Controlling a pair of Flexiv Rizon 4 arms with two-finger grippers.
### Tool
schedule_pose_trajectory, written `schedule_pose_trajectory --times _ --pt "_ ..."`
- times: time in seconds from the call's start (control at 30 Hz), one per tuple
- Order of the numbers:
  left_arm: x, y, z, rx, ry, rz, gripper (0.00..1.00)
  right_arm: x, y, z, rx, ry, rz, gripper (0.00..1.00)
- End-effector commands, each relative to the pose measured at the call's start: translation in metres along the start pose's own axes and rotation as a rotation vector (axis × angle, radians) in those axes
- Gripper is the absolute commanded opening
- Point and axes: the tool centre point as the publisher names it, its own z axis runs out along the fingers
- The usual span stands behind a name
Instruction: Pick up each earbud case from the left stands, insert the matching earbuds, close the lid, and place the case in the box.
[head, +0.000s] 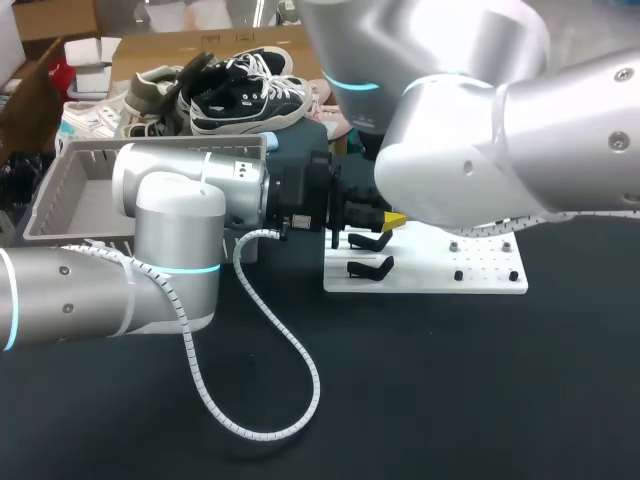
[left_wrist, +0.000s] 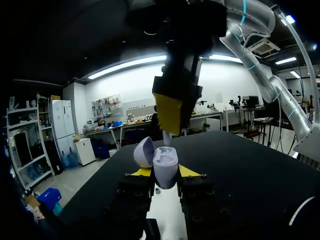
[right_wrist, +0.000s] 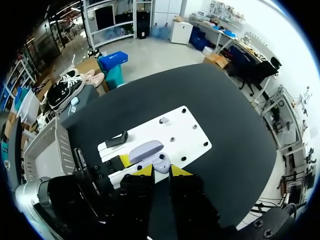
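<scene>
Case (left_wrist: 165, 161) in left tool (left_wrist: 165, 172) above the board (head: 470, 275), right tool's (right_wrist: 156, 171) earbud (left_wrist: 167, 136) over it (basket (head: 48, 190) left of board)

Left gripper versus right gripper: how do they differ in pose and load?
The left gripper lies level, fingers shut on the open lilac plastic earbud case; the right gripper points down at that case from above. The right gripper carries a lilac earbud. Both have yellow tips and meet above the white board.
</scene>
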Motion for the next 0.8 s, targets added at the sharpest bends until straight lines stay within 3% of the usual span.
schedule_pose_trajectory --times 0.03,0.8 --pt "0.0008 0.0009 0.0001 0.002 -0.002 0.001 0.0 -0.0009 0.0007 0.0028 0.001 0.001 0.0 0.0" --pt "0.0008 0.0009 0.0001 0.002 -0.002 0.001 0.0 -0.0012 0.0044 0.0105 -0.002 0.02 -0.005 0.0"
